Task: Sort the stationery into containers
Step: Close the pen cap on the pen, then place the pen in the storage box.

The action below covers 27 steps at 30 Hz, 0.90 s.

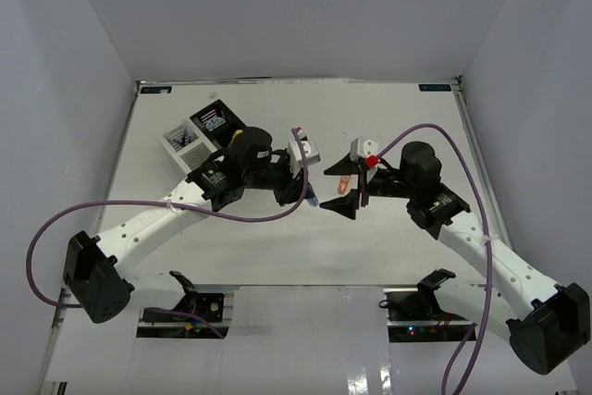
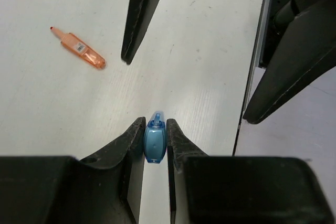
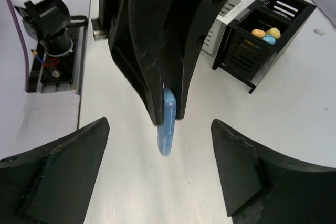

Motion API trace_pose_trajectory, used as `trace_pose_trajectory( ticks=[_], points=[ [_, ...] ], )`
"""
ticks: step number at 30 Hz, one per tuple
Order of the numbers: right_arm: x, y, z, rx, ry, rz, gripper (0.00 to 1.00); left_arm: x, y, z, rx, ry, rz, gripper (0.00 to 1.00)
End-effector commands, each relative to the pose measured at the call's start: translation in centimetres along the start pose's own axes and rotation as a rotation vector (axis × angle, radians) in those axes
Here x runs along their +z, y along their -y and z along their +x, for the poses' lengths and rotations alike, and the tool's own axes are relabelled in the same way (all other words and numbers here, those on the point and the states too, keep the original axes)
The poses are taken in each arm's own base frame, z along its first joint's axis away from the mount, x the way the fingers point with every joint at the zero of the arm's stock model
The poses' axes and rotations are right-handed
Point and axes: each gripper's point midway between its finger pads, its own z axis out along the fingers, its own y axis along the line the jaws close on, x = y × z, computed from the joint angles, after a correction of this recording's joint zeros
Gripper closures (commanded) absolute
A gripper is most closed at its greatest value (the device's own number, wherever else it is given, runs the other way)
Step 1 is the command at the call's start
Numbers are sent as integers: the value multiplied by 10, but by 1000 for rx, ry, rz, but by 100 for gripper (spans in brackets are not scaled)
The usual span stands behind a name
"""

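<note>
Blue highlighter (image 3: 167,124) sits pinched between the left gripper (image 2: 155,123) fingers, over the middle of the table (image 1: 388,256), not yet binned. Right gripper (image 3: 160,124) faces it, fingers spread, holding nothing. 1 orange highlighter (image 2: 79,51) lies loose. 1 black compartment (image 3: 247,51) holds at least 2 highlighters (image 3: 264,35); sorting looks part done.
</note>
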Motion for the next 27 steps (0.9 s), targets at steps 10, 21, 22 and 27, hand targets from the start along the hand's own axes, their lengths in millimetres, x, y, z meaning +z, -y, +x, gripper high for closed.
trace_pose_trajectory(
  ticks=[10, 21, 22, 27],
  points=[
    [-17, 3, 71, 83, -114, 169, 2, -95, -108, 3, -229, 44, -632, 100],
    [-21, -3, 105, 203, -131, 216, 2, -225, -189, 42, -535, -45, -1187, 100],
    [-21, -3, 108, 207, -133, 222, 2, -234, -196, 44, -562, -27, -1212, 100],
    [-24, -2, 111, 223, -129, 252, 2, -234, -219, 69, -642, -41, -1226, 100]
  ],
)
